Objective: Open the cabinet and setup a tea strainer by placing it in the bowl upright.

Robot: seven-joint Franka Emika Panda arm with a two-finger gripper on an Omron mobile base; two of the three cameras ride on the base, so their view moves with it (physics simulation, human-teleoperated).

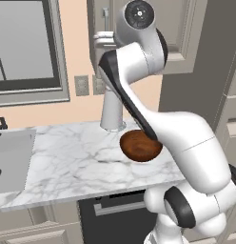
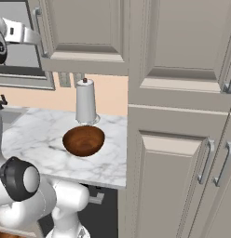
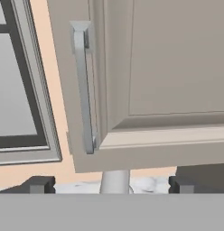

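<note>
Cabinet (image 3: 168, 67) above the counter (image 1: 67, 162) is shut, its handle (image 3: 83, 85) just ahead of the gripper (image 3: 109, 186), whose jaws stand wide apart on nothing, so opening it, finding the strainer and standing it in the bowl (image 2: 83, 140) all remain.

We're looking at a peach wall (image 1: 82, 57), a grey-framed window (image 1: 24, 47), a white marble counter (image 1: 77, 162), and tall taupe pantry doors (image 2: 182, 139) alongside.
</note>
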